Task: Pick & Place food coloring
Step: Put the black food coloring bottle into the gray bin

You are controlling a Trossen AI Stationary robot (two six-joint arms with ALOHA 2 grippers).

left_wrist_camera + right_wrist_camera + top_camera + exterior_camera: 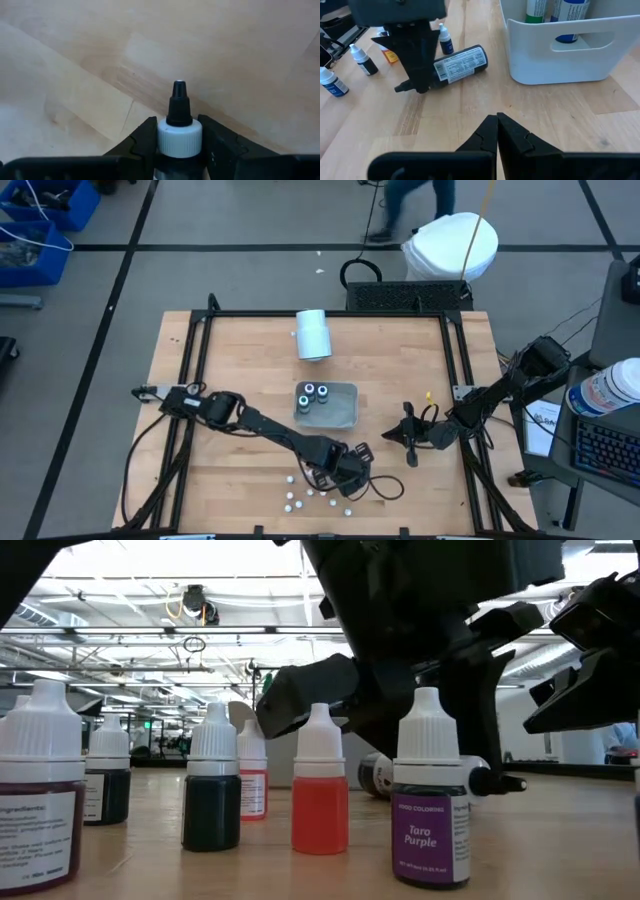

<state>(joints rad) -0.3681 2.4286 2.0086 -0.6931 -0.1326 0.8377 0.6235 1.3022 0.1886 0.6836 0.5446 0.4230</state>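
Nearest lens, low view: purple bottle (428, 802) upright at the front of a loose row. Count: eight small food coloring bottles standing, plus one dark bottle (374, 776) lying on the desk (560, 850) behind them.
Left wrist view: left gripper (179, 145) has its jaws either side of the dark bottle's white cap. They bear on it.
Risk, left: the hold is at the cap end only, so in my judgement the body may swing down or slip out on lifting.
Right wrist view: right gripper (497, 131) has its jaws fully together with nothing in them, over bare desk. Tray (560, 60) nearby shows two bottles inside. Four small ones stand beyond the lying bottle.
Risk, neighbours: small bottles stand near, and a sideways drag could topple them.
High view: tray mid-desk with three dark bottles in it. About seven whitish bottles sit toward the desk's front edge, around the left gripper. One white cylinder (313, 335) lies at the far side.
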